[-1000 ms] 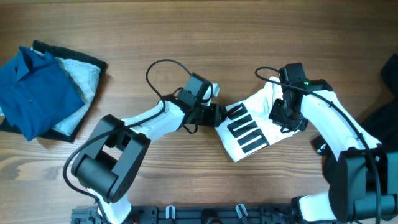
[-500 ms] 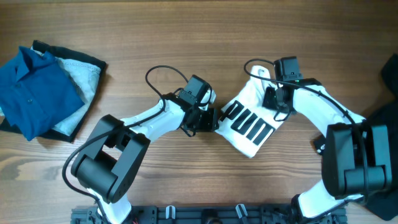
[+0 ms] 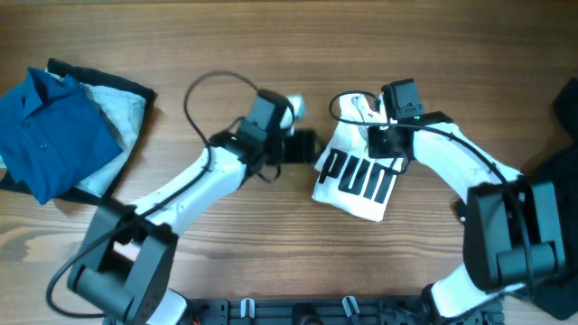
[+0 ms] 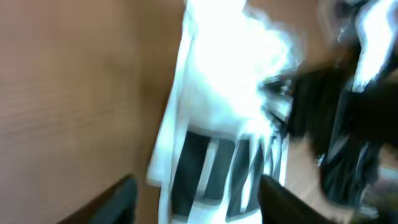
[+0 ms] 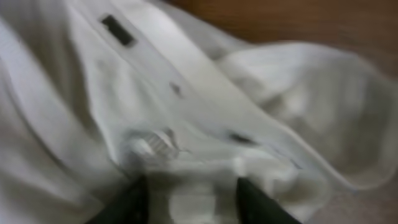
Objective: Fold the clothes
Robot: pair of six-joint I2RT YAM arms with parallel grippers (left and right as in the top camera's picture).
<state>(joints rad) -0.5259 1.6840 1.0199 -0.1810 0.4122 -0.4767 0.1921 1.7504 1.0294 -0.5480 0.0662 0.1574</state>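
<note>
The white T-shirt [image 3: 357, 176] with black bar print lies bunched and partly folded at the table's middle. My right gripper [image 3: 384, 142] is on its upper edge. In the right wrist view white T-shirt fabric [image 5: 186, 93] fills the frame, and a bunch of it sits between the right gripper's fingers [image 5: 189, 202]. My left gripper [image 3: 302, 144] is open just left of the shirt's upper left edge and holds nothing. In the left wrist view the T-shirt's bars [image 4: 211, 165] lie ahead of the left gripper's spread fingers [image 4: 196, 202].
A folded pile lies at the far left: a blue shirt [image 3: 45, 126] over a pale grey-blue garment [image 3: 117, 117] and a black one [image 3: 99, 81]. Another black garment [image 3: 560, 171] lies at the right edge. The right arm [image 4: 339, 137] is close to my left gripper.
The right gripper moved left and up, and the T-shirt slid left and turned with it. The left gripper drew back up and off the shirt's edge.
</note>
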